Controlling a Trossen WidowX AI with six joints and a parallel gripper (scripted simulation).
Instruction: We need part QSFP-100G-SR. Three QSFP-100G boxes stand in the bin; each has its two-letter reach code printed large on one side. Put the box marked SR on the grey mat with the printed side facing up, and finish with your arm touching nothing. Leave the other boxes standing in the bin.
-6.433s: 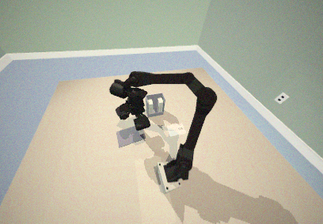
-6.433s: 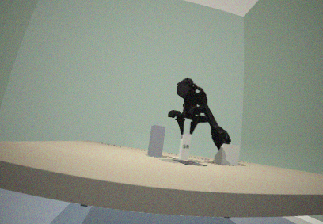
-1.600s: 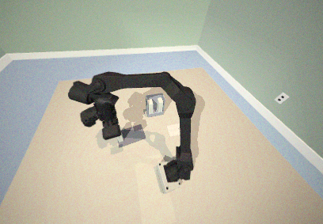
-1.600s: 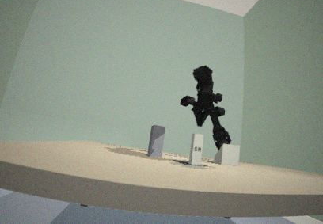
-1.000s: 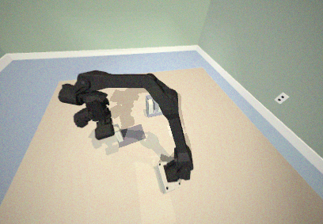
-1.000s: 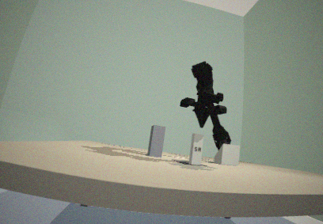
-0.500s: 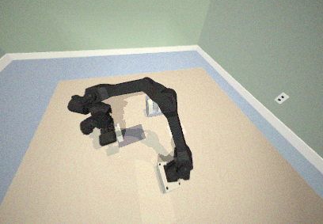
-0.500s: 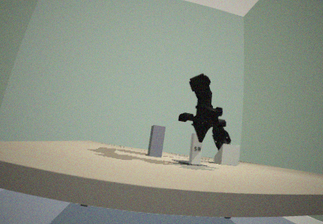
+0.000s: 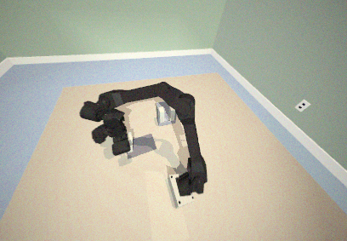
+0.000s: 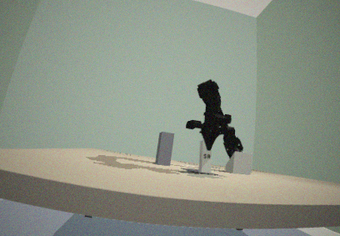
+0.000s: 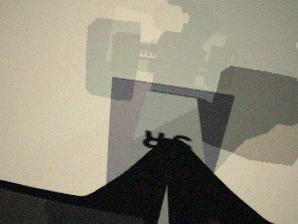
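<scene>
- Desk: a pale tan top, carrying the arm, the mat and the bin.
- Arm base: a whitish block at the near part of the desk in the top view, dark spots near its corners.
- Arm: black, rising from the base, bent over at height and coming down on the mat's side. Its shadow falls across the desk.
- Gripper: fingers together, nothing clamped between them. The tips point down beside the upper part of the SR box and overlap its print in the wrist view. Whether they touch the box cannot be determined.
- SR box: outside the bin, standing upright at one end of the mat. The letters SR are on an upright side, legible in the exterior view and upside down in the wrist view. The printed side is not facing up.
- Mat: grey, lying flat on the desk, partly in shadow.
- Bin: grey-blue, beyond the mat and well apart from the SR box. Two pale boxes stand inside; their codes are unreadable.
- Walls: green, behind the desk. A white outlet is fixed to one.
</scene>
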